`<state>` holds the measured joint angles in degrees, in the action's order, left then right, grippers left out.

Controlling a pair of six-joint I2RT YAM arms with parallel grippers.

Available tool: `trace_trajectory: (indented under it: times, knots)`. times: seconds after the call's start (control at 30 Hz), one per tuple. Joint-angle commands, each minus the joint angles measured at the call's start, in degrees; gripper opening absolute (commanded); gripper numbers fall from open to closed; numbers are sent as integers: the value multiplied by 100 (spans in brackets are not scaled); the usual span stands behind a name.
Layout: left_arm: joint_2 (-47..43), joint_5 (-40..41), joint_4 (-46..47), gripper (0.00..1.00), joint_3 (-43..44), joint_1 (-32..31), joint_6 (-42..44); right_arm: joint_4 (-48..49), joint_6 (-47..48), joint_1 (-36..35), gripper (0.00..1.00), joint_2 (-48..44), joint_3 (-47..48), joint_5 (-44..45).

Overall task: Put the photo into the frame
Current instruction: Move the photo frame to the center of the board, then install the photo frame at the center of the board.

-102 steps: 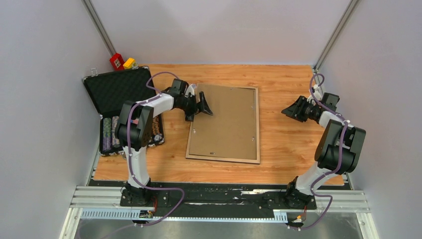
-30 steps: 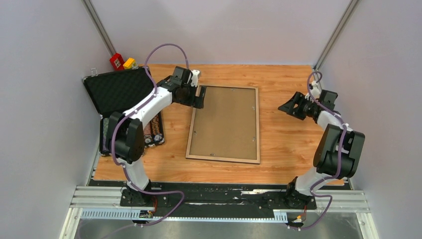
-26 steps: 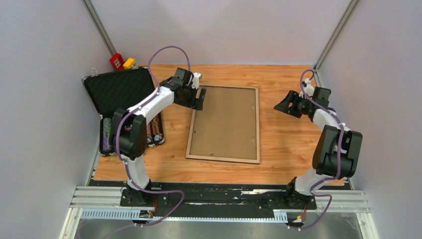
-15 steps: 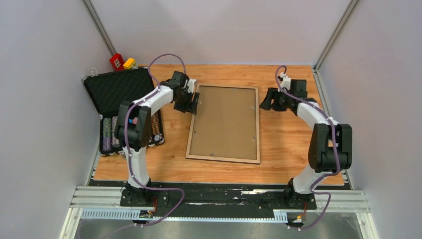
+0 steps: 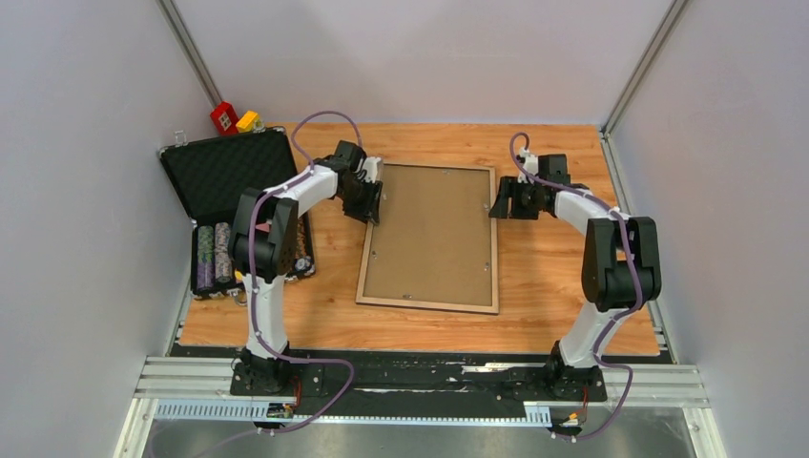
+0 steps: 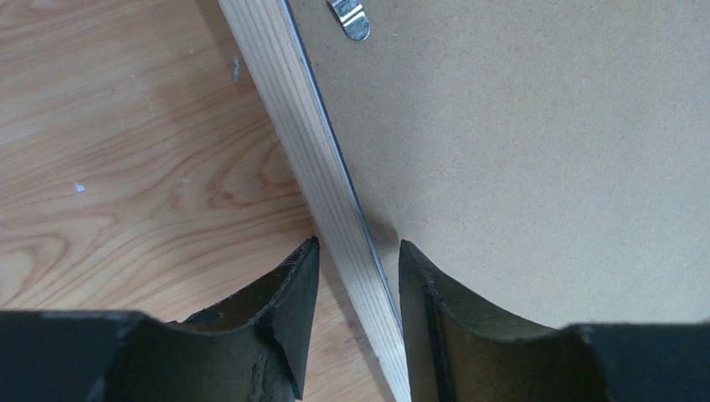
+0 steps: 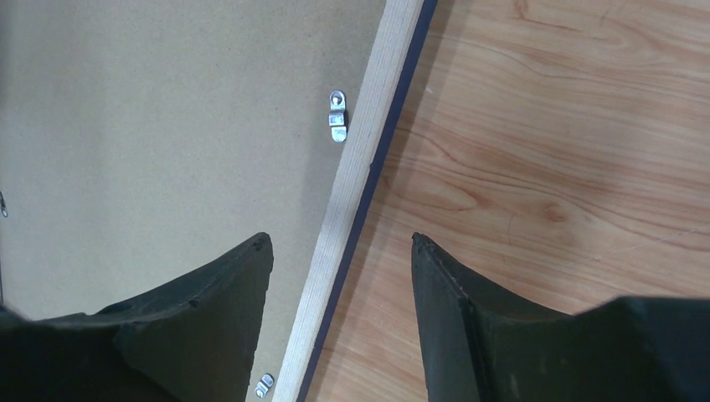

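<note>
Left wrist view: left gripper [image 6: 358,249] straddles the frame [image 6: 276,84] edge, unclenched; right gripper [image 7: 339,241] likewise. I'd squeeze evenly, lift level.

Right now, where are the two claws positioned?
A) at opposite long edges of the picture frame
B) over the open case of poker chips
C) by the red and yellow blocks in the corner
A: the left claw has a finger on either side of one long edge of the picture frame, and the right claw straddles the opposite edge.
</note>
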<state>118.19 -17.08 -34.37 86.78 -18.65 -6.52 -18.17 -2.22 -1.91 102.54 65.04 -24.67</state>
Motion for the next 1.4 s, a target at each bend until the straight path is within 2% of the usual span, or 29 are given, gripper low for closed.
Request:
trace_trajectory:
  times: [0.0,0.4,0.63,0.83,1.37]
  knots:
    - [113,-252,196,47,166,-7,-190,24,48,-2,60,92,244,65]
    - [-210,-639,716,15,-745,-6,-828,16,74,-2,56,357,251,-21]
    - [-594,-803,962,1,-1153,-7,-1149,-156,194,-2,58,539,544,-42]
    - [-775,-856,1249,0,-1561,-7,-1484,-406,372,-11,57,839,979,119]
    - [-744,-1010,1314,0,-1559,-7,-1557,-548,712,-299,54,943,1070,749]
